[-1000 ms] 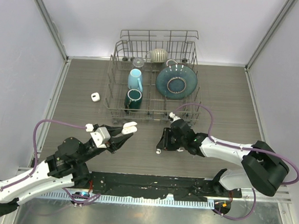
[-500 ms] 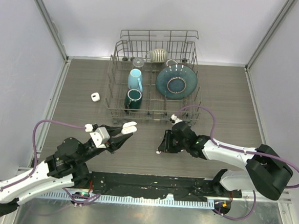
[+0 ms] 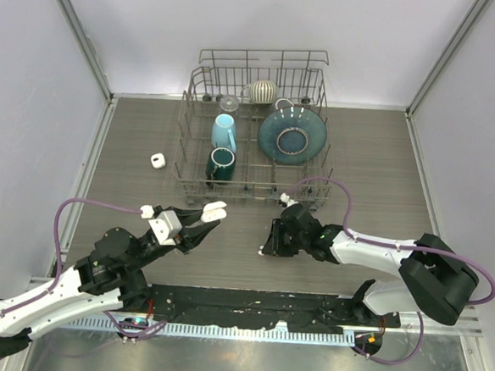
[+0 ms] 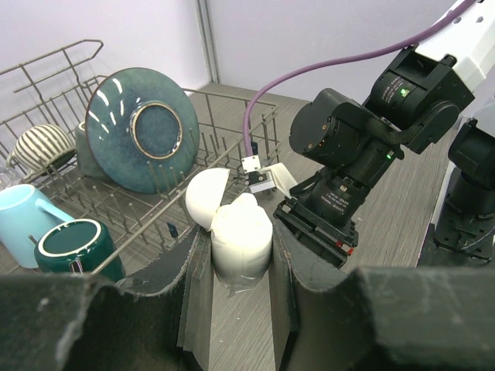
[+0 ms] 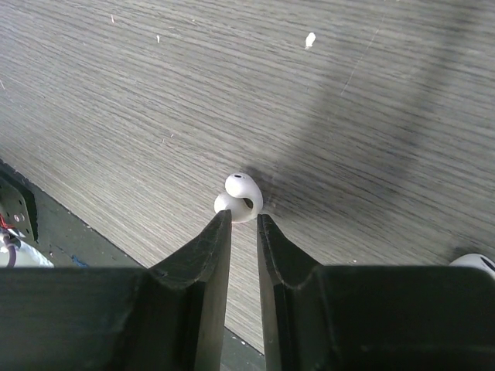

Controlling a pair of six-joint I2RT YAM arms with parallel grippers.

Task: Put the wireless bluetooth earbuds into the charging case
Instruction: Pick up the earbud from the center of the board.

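Observation:
My left gripper (image 3: pixel 201 222) is shut on a white charging case (image 3: pixel 214 209) with its lid open, held above the table; in the left wrist view the case (image 4: pixel 241 232) sits between the two black fingers. My right gripper (image 3: pixel 265 248) is low over the table at centre. In the right wrist view its fingertips (image 5: pixel 224 224) are part open around the lower part of a small white earbud (image 5: pixel 240 199) that rests on the wood. A second earbud (image 5: pixel 473 263) shows only as a white edge at the lower right. Other earbuds are out of view.
A wire dish rack (image 3: pixel 189 105) stands at the back with a blue plate (image 3: pixel 292 135), a light blue mug (image 3: pixel 224 131), a dark green mug (image 3: pixel 221 162) and a striped bowl (image 3: pixel 263 91). A small white object (image 3: pixel 157 160) lies left of the rack.
My right gripper has shifted slightly down and left, onto the earbud on the table. The earbud itself and my left arm with the case have not moved.

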